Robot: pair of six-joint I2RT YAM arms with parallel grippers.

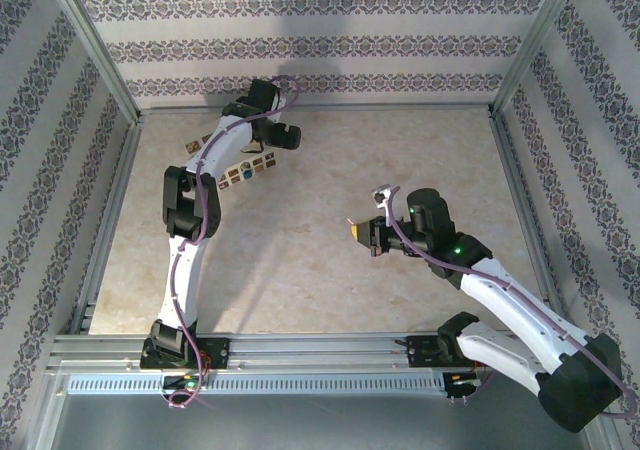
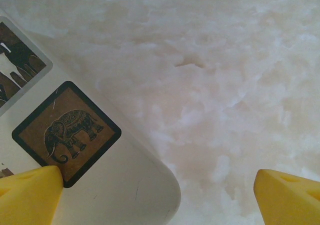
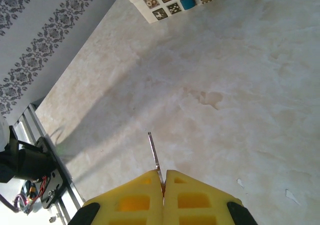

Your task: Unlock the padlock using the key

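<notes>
Key (image 3: 155,157) pinched by its head between the closed yellow pads (image 3: 130,195) of the right gripper (image 3: 163,177), only the thin metal blade showing. Sticks straight out ahead of the fingertips, long axis in line with the gripper, tip leaning slightly left in the right wrist view and aimed at bare table (image 3: 240,110). Hangs clear of the surface, right of centre in the top view, with the right gripper (image 1: 360,232) facing left toward mid-table. Well apart from the padlock (image 3: 187,2): small blue body resting on a white board (image 3: 141,6) printed with picture tiles, far across the table near the back wall. Too small there to tell which way the shackle faces. At the end of that same board (image 1: 245,170), the left gripper (image 1: 285,135). In the left wrist view, spread wide, one yellow finger (image 2: 30,195) at each bottom corner, nothing between them. Beneath, rounded corner of the board and an elephant tile (image 2: 67,132), left fingertip overlapping the tile's lower corner in frame.
</notes>
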